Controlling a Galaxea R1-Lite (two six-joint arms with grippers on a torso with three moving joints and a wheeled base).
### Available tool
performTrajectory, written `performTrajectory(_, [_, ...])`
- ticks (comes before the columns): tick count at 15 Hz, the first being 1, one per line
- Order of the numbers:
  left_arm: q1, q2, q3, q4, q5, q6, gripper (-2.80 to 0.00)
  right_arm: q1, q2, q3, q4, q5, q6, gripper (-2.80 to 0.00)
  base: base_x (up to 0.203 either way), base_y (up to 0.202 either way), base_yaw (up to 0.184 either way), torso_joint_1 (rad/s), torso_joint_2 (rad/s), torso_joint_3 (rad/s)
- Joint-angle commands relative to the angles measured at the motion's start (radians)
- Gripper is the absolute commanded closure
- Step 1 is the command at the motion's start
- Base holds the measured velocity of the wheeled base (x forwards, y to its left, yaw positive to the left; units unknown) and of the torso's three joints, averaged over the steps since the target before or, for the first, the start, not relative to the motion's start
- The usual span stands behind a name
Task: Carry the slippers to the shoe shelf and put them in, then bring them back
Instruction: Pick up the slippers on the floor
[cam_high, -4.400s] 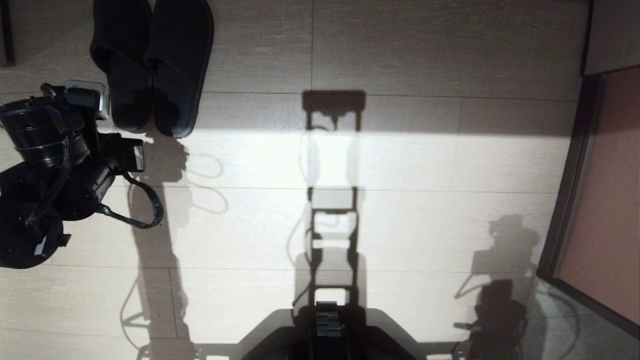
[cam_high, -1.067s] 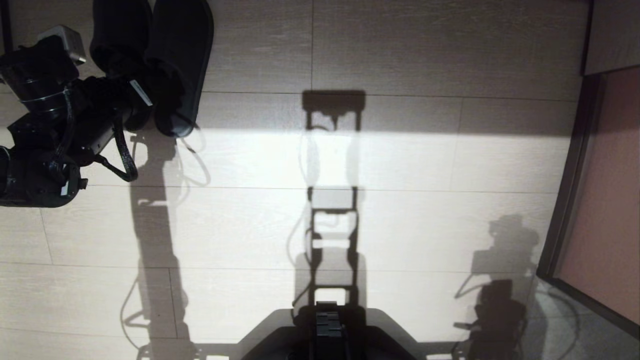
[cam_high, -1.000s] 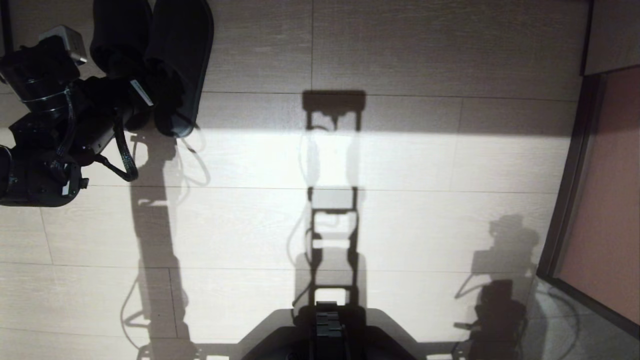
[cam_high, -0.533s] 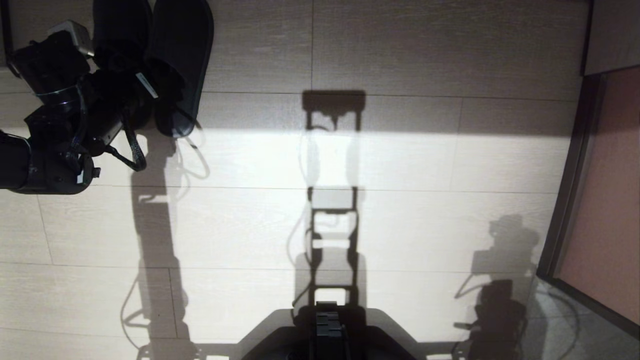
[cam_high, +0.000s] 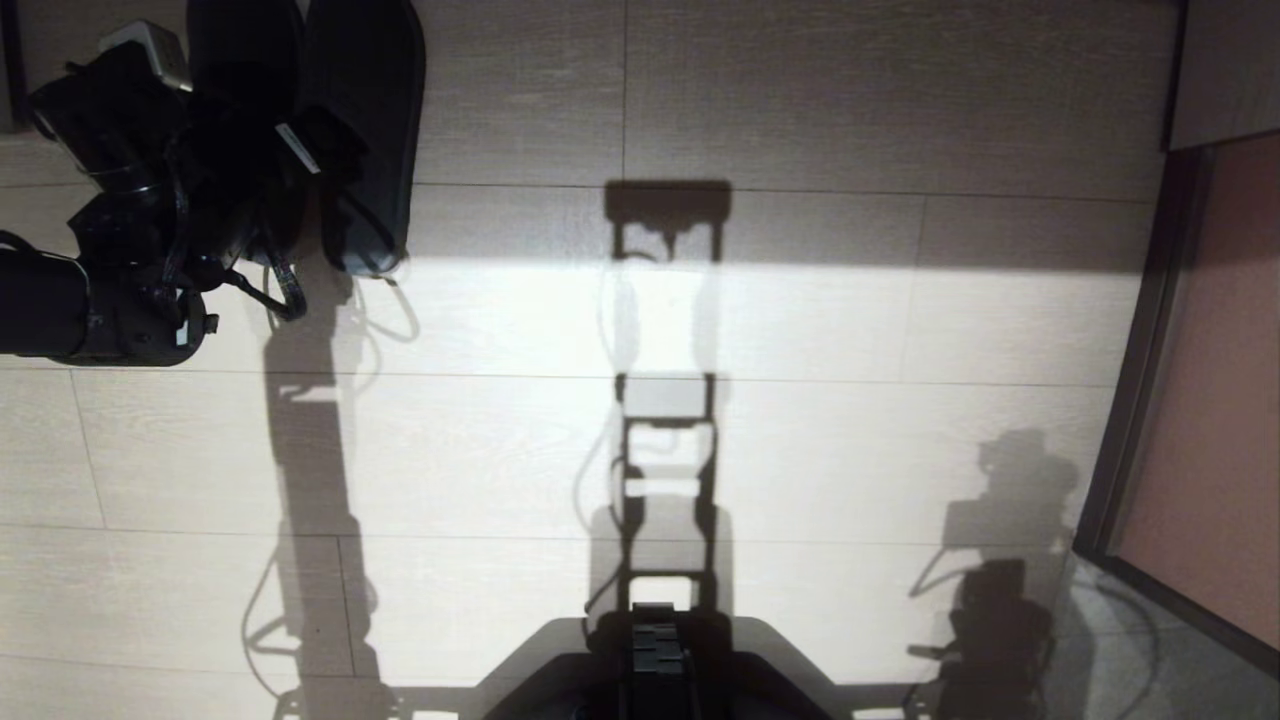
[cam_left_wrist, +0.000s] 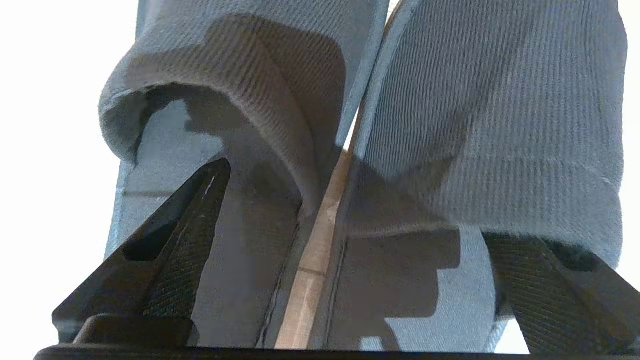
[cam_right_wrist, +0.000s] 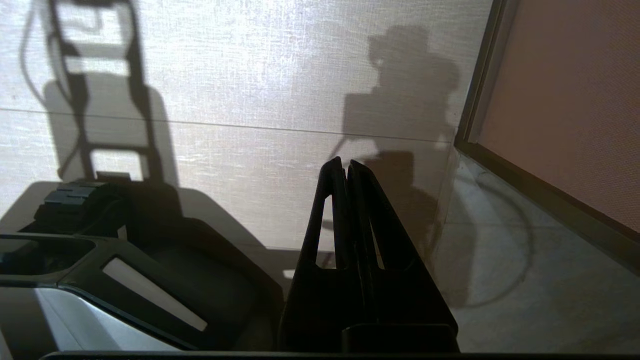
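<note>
Left gripper slides into the slippers' heel openings

At the top left of the head view, the slippers lie side by side on the pale wood-look floor, a narrow gap between their inner edges, and the left gripper now sits over their near ends. A second ago it was just short of them; since then the arm has pushed forward, and the right-hand slipper looks nudged slightly straighter. From the left wrist view the jaws stand spread wide, one finger inside the heel opening of one slipper, the other finger under the upper edge of its neighbour, so the two inner walls of the pair sit between them. Nothing is gripped yet. My reading: the reach is finished, and closing on both inner walls together is the step in hand. The shoe shelf is not in view. The right gripper hangs parked beside the base, fingers pressed together, holding nothing
</note>
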Motion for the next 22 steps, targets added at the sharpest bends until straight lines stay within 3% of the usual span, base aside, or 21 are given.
performTrajectory(1, [-0.001,0.016,-0.013,-0.006,0.000,-0.001,-2.80,0.000,-0.002,0.000,0.000,0.001,0.000,0.00,0.000,0.000,0.000,0.000,0.00,0.000])
performTrajectory(22, [-0.009,0.085,-0.137,-0.015,0.000,0.009,-2.80,0.001,-0.002,0.000,0.000,0.001,0.000,0.00,0.000,0.000,0.000,0.000,0.00,0.000])
